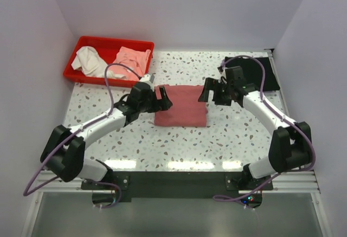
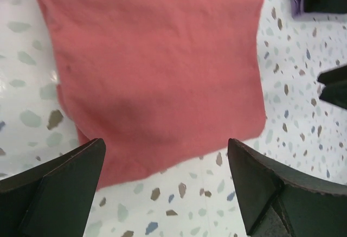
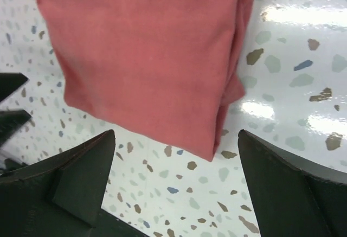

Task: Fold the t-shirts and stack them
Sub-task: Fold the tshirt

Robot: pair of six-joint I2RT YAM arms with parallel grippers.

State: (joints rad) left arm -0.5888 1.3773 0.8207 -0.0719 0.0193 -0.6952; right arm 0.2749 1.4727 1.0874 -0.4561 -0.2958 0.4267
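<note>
Overhead view shows the black t-shirt (image 1: 255, 73) far right. Wrist views show left gripper (image 2: 165, 150) and right gripper (image 3: 176, 139) spread apart and empty, flanking the folded rose-red t-shirt (image 1: 180, 106); speckled table (image 1: 179, 145) lies near it.

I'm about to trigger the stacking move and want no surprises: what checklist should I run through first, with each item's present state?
1. Rose-red t-shirt folded into a flat rectangle: ok.
2. Left gripper open, holding nothing: ok.
3. Right gripper open, holding nothing: ok.
4. Black t-shirt neatly folded: cannot tell, the right arm hides part of it.
5. Both shirts stacked: not ok, they lie apart.
</note>
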